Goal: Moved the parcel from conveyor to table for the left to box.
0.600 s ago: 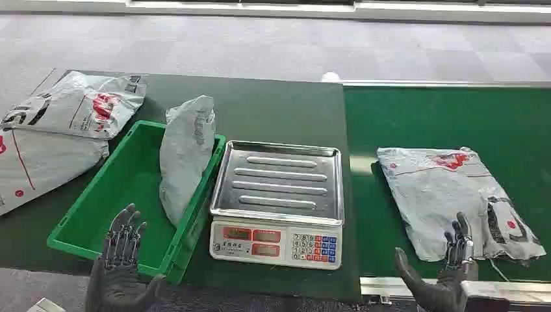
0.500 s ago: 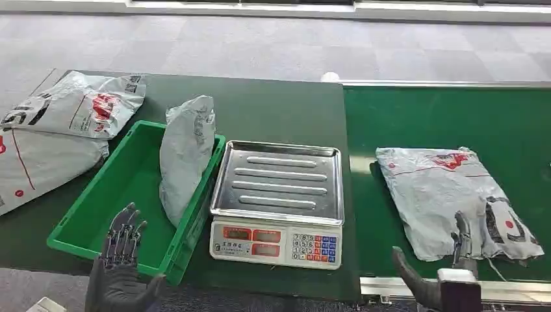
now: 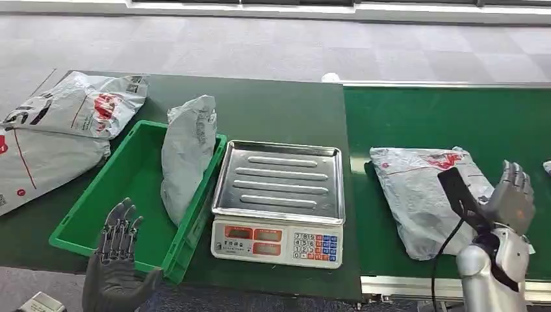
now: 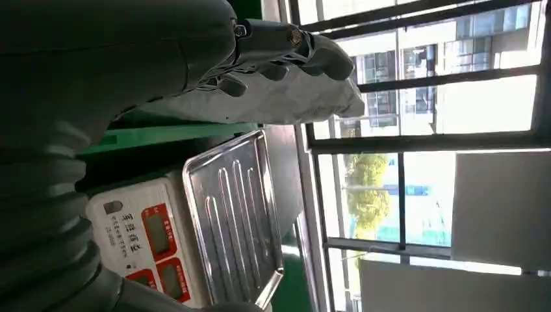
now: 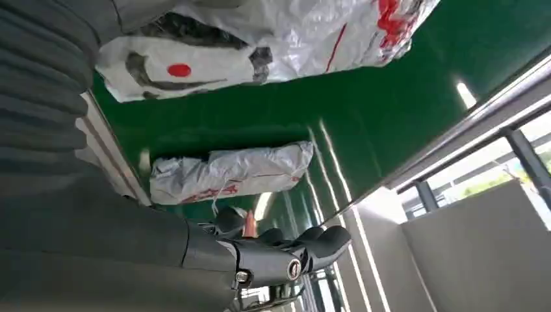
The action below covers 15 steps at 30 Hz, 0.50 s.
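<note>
Green conveyor belt (image 3: pixel 448 117) carries a soft, slippery parcel (image 3: pixel 422 195), best scooped underneath by the spread, empty right hand (image 3: pixel 510 198).

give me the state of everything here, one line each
left hand: open, empty, near the bin's front edge
right hand: open, raised over the belt parcel, holding nothing
belt parcel: flat on the conveyor
bin: holds one parcel
bin parcel: leaning on the bin's right wall
scale: tray bare
table parcels: lying overlapped, left of the bin
</note>
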{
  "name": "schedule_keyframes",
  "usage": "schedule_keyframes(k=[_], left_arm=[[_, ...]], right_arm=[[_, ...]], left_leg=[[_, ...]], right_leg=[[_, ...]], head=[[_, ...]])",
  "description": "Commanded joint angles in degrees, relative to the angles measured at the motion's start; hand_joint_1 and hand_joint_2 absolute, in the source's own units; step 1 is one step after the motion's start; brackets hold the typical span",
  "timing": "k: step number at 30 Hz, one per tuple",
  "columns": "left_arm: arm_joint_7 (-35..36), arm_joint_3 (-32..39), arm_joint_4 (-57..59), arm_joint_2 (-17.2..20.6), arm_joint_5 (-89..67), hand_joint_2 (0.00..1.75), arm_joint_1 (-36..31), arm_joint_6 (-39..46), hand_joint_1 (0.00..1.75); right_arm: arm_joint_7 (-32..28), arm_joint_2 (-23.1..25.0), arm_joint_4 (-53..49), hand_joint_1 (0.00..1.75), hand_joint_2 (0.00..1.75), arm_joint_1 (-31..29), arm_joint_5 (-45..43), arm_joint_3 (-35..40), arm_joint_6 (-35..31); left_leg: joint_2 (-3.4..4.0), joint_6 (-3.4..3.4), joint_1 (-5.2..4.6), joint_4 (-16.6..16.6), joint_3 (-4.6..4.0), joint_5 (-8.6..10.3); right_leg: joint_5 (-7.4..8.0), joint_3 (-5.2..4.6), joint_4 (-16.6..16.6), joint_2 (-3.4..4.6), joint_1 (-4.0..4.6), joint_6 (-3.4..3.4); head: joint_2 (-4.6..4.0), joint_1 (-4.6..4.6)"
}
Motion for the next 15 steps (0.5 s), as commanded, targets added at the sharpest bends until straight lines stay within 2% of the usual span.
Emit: schedule_keyframes(k=[1,5,8,12,15], left_arm=[[0.56,-1.06,0.79,1.84,-0.15,1.75,0.26,-0.2,0.0],[0.52,-0.42,0.86,1.72,-0.28,1.75,0.33,-0.83,0.0],[0.42,-0.39,1.59,2.1,-0.4,1.75,0.0,-1.5,0.0],[-0.82,-2.29,4.16,4.88,0.15,1.75,-1.24,-0.14,0.0],[-1.92,-4.0,5.18,6.45,0.72,1.75,-1.54,1.9,0.0]], right_arm=[[0.67,-4.28,20.46,0.0,1.75,-9.24,-1.25,2.38,-1.24],[2.48,-3.44,25.5,0.0,1.75,-10.71,-1.27,1.51,0.86],[3.11,-3.42,34.91,0.0,1.75,-12.4,-2.07,-0.11,4.01],[4.14,-4.52,49.99,0.0,1.75,-14.27,-3.9,-1.52,17.9],[2.99,-4.62,52.85,0.0,1.75,-13.89,-5.1,-1.93,23.04]], left_leg=[[-0.02,0.0,0.04,-0.12,0.08,0.03],[-0.1,-0.01,0.02,-0.06,-0.03,0.0],[-0.05,-0.01,0.06,-0.19,0.01,0.05],[-0.26,-0.01,0.08,-0.17,0.05,0.05],[-0.32,-0.02,0.08,-0.28,0.06,0.12]], right_leg=[[0.06,0.1,-0.16,-0.02,0.05,-0.07],[-0.03,0.02,-0.06,-0.08,0.03,-0.05],[0.06,0.06,-0.23,-0.03,0.08,-0.08],[-0.01,0.15,-0.22,-0.23,0.09,-0.05],[0.03,0.18,-0.32,-0.31,0.09,-0.09]], head=[[0.0,0.0],[0.0,0.0],[0.0,0.0],[0.0,0.0],[0.0,0.0]])
